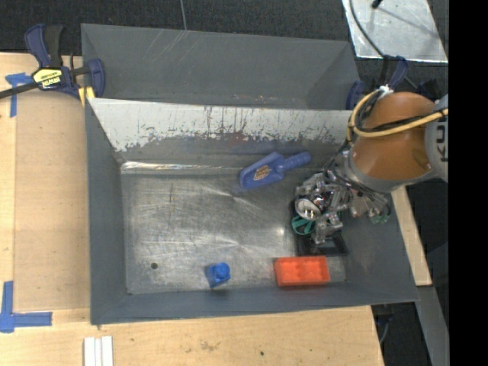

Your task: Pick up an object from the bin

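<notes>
Grey metal bin [191, 204], gripper [324, 233] low over its floor.
Red rectangular block [302, 271] just nearside of it, long axis along the front wall (grip state: can't tell).

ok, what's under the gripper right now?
A dark shape shows beneath the gripper, just behind the orange block. The gripper covers most of it, so whether it's a thing or shadow is unclear.

Hand [325, 233] just behind red block [302, 271]
</notes>
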`<state>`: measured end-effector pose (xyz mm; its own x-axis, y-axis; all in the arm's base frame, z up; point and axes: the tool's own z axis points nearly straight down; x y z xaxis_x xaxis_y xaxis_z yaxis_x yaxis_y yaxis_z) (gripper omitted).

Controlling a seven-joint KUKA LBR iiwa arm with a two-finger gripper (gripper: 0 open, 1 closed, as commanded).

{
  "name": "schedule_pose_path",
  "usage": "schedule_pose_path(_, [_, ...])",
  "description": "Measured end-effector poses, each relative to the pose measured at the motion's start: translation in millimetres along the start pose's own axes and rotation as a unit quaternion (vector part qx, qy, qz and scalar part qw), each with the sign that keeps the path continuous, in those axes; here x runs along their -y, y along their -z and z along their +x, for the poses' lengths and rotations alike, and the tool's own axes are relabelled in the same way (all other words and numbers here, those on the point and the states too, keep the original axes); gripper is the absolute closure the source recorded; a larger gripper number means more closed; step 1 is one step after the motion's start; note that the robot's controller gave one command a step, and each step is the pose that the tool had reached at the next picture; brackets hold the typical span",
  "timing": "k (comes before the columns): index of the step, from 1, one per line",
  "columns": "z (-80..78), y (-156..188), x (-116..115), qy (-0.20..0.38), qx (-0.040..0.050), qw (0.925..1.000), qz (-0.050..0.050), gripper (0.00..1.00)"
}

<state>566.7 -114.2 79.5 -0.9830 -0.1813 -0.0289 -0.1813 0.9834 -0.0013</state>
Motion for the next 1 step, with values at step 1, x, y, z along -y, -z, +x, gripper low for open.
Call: schedule_pose_path(1, [0.6,2.9,-0.7,0.000,-0.0030,1.0000,-0.001,1.00])
